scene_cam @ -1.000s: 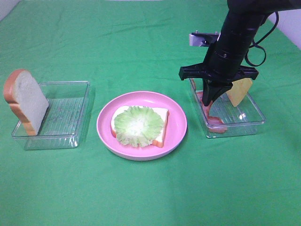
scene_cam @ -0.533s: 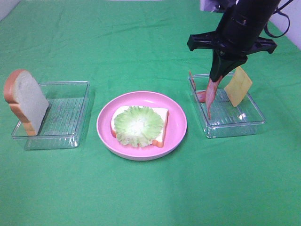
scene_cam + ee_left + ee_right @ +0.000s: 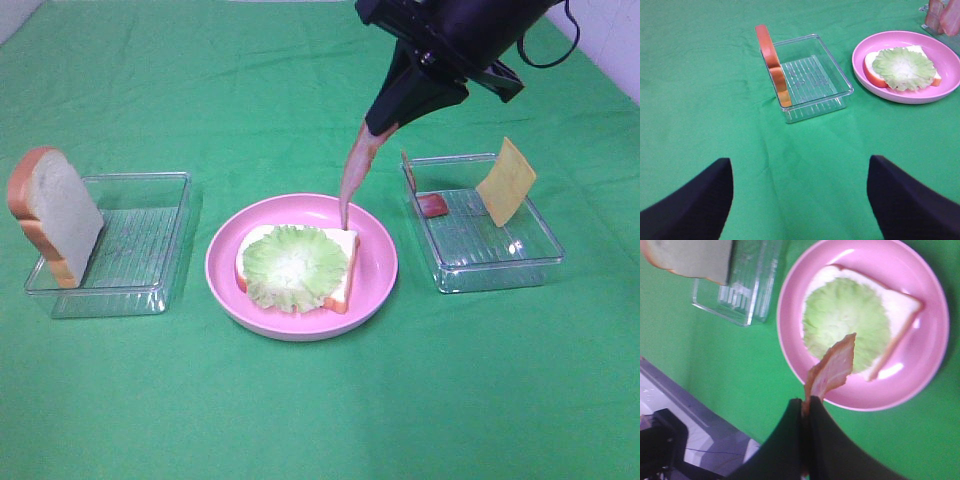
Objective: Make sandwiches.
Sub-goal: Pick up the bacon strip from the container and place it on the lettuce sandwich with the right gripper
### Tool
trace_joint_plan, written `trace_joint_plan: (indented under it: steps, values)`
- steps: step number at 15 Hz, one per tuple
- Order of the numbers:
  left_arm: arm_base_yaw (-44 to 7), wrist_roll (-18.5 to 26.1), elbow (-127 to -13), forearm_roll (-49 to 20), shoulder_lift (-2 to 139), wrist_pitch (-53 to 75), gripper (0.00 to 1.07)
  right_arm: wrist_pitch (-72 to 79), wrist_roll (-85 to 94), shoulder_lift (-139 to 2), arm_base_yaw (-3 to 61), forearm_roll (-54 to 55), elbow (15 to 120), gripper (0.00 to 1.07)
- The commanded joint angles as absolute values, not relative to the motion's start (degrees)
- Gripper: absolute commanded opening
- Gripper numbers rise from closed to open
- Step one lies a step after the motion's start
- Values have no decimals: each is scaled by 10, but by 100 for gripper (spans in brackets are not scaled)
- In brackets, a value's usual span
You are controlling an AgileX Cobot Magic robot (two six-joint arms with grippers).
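Sandwich layers so far, a white toy bread slice with orange-brown crust (image 3: pixel 346 244) under a frilly pale green lettuce leaf (image 3: pixel 295 265), are lying on the round pink plate (image 3: pixel 214 262) in the middle of the green-clothed table (image 3: pixel 320 420). Above the plate's far side, the right hand (image 3: pixel 383 122) is clenching the top of a floppy reddish bacon strip (image 3: pixel 352 175), whose free end is dangling just over the bread's far corner.

To lay it well, I judge the hand should be carrying the tip over the lettuce's centre, lowering until the strip is draping flat, then letting go.

A square yellow-orange cheese slice (image 3: pixel 505 182) and another bacon piece (image 3: pixel 432 205) are waiting in the clear plastic tray (image 3: pixel 500 268) toward the right edge. A second bread slice (image 3: pixel 55 215) is leaning on the matching clear tray (image 3: pixel 130 290) toward the left edge. The left hand (image 3: pixel 799 165) is hanging released, grasping nothing.

No brand, label or writing is showing.
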State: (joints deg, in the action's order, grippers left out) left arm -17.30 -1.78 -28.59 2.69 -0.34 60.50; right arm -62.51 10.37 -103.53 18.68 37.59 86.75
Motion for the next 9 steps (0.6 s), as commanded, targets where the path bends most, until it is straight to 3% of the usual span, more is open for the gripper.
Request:
trace_joint_plan:
  steps: [1,6,9]
  values:
    - [-175,-17,-285,26,-14,598,71,-621,157,-1055,187,471,869,0]
    - [-175,-17,-285,26,-14,598,71,-614,217,-1103,194,578,869,0]
    - [-175,-17,-285,26,-14,598,71,-552,234,-1154,241,620,869,0]
